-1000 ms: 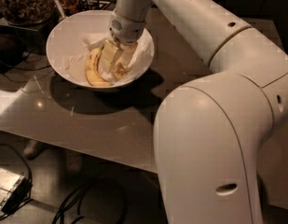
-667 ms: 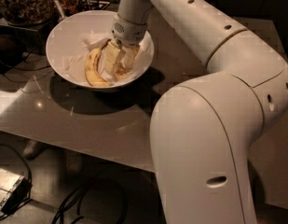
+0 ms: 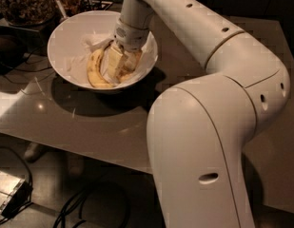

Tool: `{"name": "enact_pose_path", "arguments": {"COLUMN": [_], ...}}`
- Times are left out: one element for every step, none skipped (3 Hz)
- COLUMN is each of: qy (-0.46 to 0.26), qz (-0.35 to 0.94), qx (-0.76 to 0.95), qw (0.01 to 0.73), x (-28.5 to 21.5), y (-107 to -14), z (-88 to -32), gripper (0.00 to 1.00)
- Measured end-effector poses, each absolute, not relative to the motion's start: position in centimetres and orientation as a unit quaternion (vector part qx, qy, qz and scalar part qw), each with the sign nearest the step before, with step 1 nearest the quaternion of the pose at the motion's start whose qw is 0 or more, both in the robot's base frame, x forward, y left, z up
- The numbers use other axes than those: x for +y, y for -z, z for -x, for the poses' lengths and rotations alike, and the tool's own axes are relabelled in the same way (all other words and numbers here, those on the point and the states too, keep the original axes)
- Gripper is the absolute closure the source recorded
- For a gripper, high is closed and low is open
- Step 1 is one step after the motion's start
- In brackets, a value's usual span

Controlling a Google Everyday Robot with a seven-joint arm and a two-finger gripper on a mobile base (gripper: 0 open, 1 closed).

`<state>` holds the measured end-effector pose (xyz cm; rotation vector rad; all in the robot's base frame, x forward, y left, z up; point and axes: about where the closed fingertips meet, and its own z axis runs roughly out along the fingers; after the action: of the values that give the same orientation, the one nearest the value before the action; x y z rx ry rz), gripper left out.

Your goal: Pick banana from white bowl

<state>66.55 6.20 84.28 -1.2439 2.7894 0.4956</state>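
Observation:
The white bowl (image 3: pixel 65 37) stands on the table at the upper left of the camera view. The banana (image 3: pixel 95 71), dull yellow with brown speckles, lies curved along the bowl's bottom. My gripper (image 3: pixel 117 66) reaches down into the bowl from the right, its cream fingers (image 3: pixel 112 63) a little to the right of the banana. The wrist and fingers leave the banana in plain view.
A dark glass jar of granola (image 3: pixel 23 4) stands behind the bowl at the top left. My own large white arm (image 3: pixel 208 127) fills the right half of the view. The table's front edge (image 3: pixel 75 151) runs below, with cables and a box on the floor.
The arm has shifted slightly, and the gripper has settled a little lower in the bowl at the banana. The banana and bowl stay in place.

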Motion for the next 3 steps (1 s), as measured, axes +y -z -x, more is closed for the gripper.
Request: {"name": "enact_pose_path", "arguments": {"qy": [-0.157,-0.157,-0.157], "qz": [0.406,0.406,0.406], "qx": [0.900,0.900,0.900], "qw": [0.026,0.026,0.026], "x": [6.44,6.44,6.44], "y": [-84.35,-84.35,-84.35], "z": [-66.55,-66.55,-66.55], "gripper": [0.63,0.86,1.00]}}
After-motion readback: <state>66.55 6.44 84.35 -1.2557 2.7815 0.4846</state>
